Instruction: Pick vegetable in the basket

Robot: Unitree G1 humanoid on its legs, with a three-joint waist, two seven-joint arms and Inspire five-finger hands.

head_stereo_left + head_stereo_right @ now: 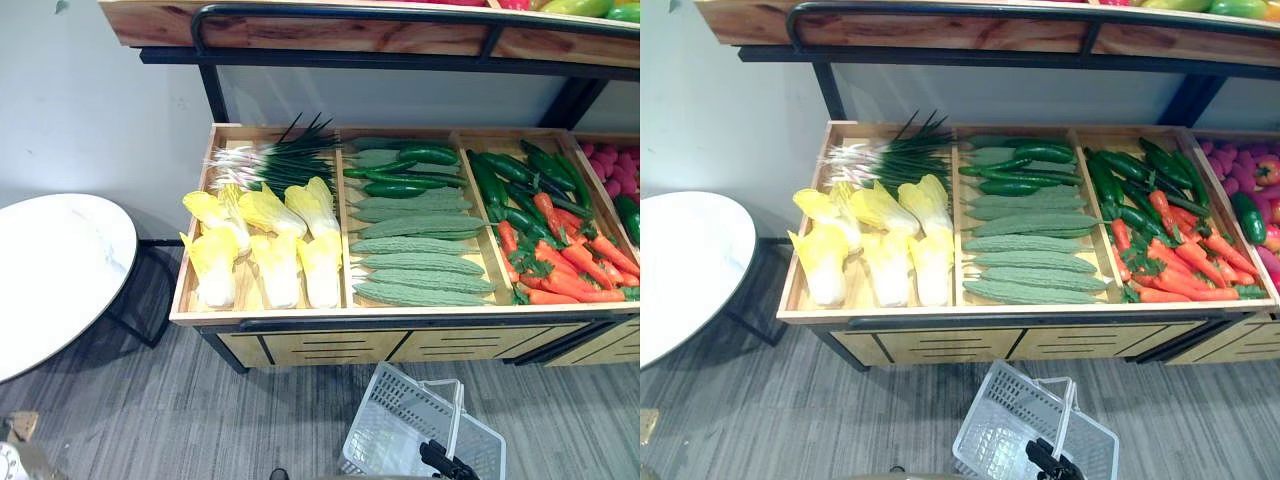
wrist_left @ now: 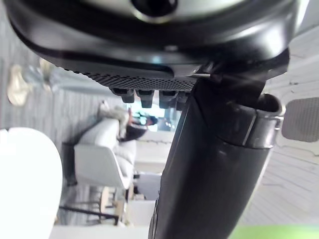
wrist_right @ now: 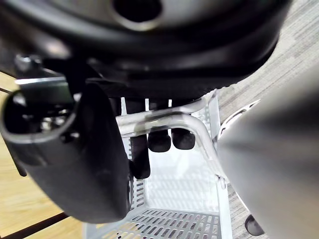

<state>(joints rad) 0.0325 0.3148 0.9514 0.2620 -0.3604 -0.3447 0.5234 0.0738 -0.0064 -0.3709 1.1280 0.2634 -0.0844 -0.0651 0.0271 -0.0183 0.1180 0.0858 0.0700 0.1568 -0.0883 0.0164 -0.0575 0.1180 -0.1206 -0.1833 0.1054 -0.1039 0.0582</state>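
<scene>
Below the stand [image 1: 300, 316], the basket [image 1: 390, 412] is hung by its handle [image 3: 164, 117] from the curled right hand [image 3: 160, 141]. Ridged gourds [image 1: 420, 266], binned beside the cabbages [image 1: 276, 262], are judged light, stiff, best gripped mid-length.

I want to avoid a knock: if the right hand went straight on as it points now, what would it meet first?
The right hand is curled round the basket handle. Straight past its fingers lies the white basket's inside, so probably its bottom comes first, though depth is unclear.

Upper shelf [image 1: 300, 35] above the vegetables [image 1: 420, 265]
</scene>
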